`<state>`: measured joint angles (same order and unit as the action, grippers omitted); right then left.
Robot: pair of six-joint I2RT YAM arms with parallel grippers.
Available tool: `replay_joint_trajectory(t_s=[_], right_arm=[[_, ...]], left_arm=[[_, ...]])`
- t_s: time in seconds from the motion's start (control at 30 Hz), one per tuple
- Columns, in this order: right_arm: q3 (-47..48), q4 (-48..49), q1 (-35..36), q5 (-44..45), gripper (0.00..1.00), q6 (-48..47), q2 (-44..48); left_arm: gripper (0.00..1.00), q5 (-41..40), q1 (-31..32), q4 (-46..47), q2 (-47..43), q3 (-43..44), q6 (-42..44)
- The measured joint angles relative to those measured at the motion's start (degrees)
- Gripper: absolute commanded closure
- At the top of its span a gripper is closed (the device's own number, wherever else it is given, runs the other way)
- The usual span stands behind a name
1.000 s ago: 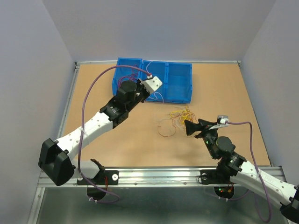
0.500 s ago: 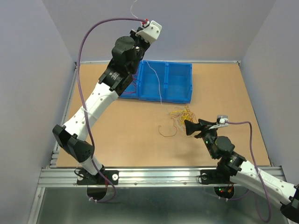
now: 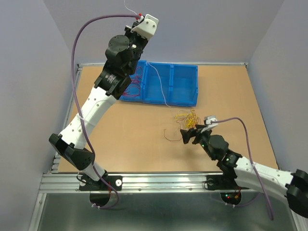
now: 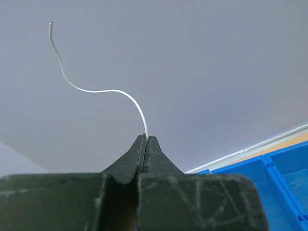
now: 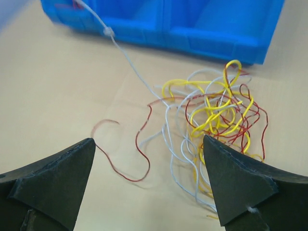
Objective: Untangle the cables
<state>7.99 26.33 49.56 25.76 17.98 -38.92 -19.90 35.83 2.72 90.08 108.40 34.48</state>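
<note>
The cables (image 3: 186,117) lie in a yellow, red and white knot on the table (image 3: 120,139), just in front of the blue bins (image 3: 183,84), right of centre. One white cable (image 4: 103,91) runs out of that knot, up across the bins' near wall, and into my left pincer (image 4: 146,139), which is pressed together on it high above the far left of the table, the free end curling past the tips. My right pincer (image 5: 148,140) hangs spread wide just near of the pile, touching nothing I can make out.

The worry: the white cable loops through the yellow and red ones, so if I keep hauling, the whole knot may ride along with it or cinch tighter rather than let go. A small lump on it near the bin could catch on the rim. And the wire is hair-thin — it could slide out of my left pincer.

Against a second ago, my left arm was low over the bins; now it is raised well above them, higher and further left than half a second back, with the white cable drawn up. My right pincer has edged left and in toward the knot — the pile itself has barely shifted.
</note>
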Motion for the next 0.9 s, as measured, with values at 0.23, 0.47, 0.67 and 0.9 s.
replay_joint_trajectory(t_s=[0.23,0.47,0.67,0.9], right_arm=[[15.7,1.6,-0.8,-6.0,0.02,-7.7,-29.1],[28.9,4.3,-3.7,-8.8,0.24,-10.4,-43.0],[34.6,3.9,-4.7,-9.3,1.00,-12.0,-50.8],[39.1,-2.4,-5.0,-22.8,0.99,-10.8,-36.4]], left_arm=[[1.00,1.9,0.3,0.8,-1.9,-1.2,-0.8],[1.00,2.1,0.4,0.7,-3.2,-3.7,-0.9],[1.00,1.7,0.4,0.8,-4.7,-5.1,-0.9],[1.00,2.3,-0.1,5.4,-8.8,-16.0,-1.4]])
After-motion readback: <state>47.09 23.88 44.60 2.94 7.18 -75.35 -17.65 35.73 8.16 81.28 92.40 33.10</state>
